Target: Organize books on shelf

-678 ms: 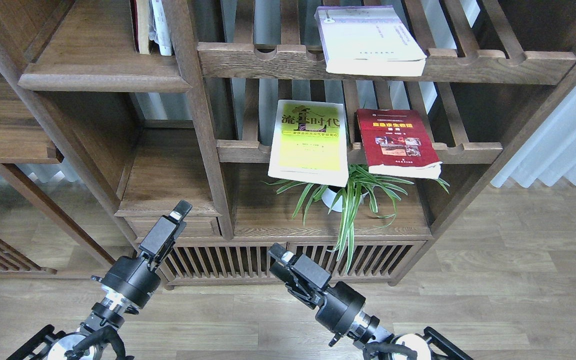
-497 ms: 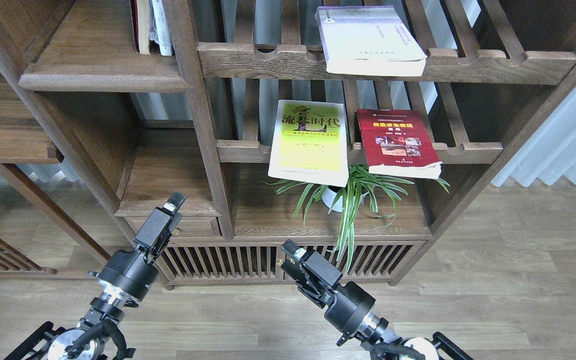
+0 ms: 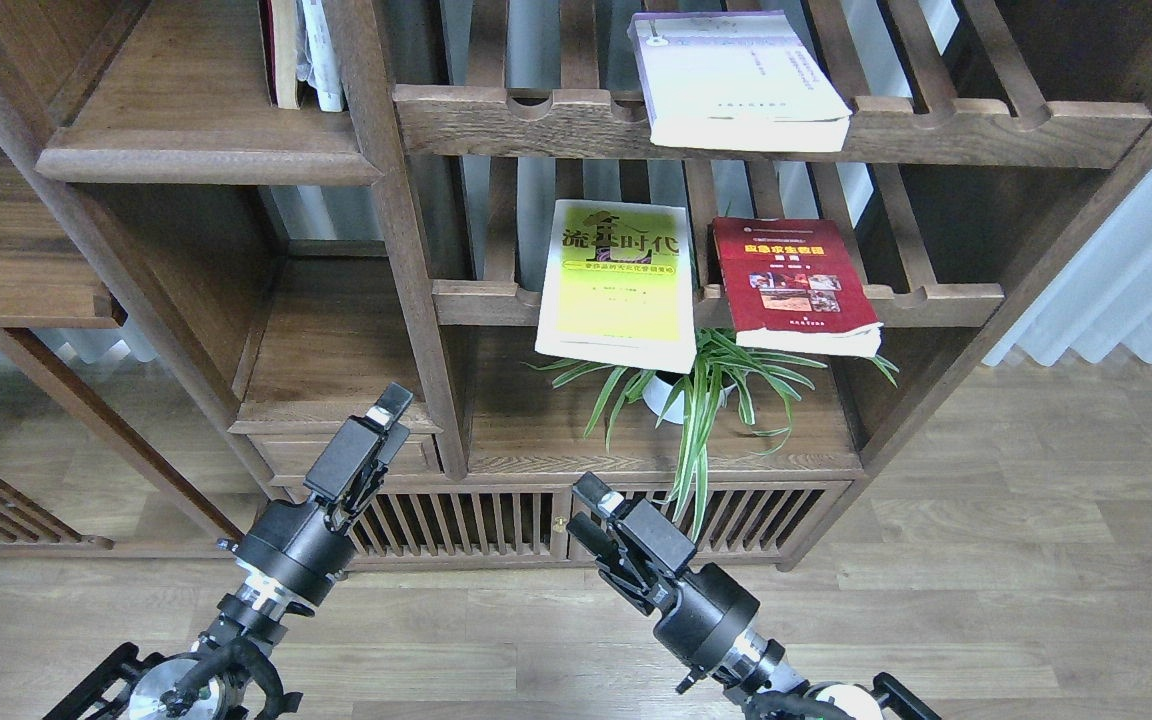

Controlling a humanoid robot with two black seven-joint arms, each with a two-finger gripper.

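Three books (image 3: 617, 284) lay flat on slatted racks, away from the solid shelf (image 3: 201, 130); both grippers (image 3: 391, 405) hung low, grip unclear, needing a level approach to the overhanging edge.

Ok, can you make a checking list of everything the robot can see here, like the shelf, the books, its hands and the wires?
Surface: solid dark-brown wooden shelf board, upper left, mostly bare.
Job's things: white-lavender paperback flat on upper slatted rack; yellow-green paperback and dark red paperback on lower slatted rack, overhanging its front rail.
Clutter: upright books at the board's back; green striped potted plant below the paperbacks.
Grippers: left gripper and right gripper low, holding nothing; fingers too dark to tell open or shut.
Cables: black cables by the left arm's base.
Surroundings: wood-plank floor, pale curtain.
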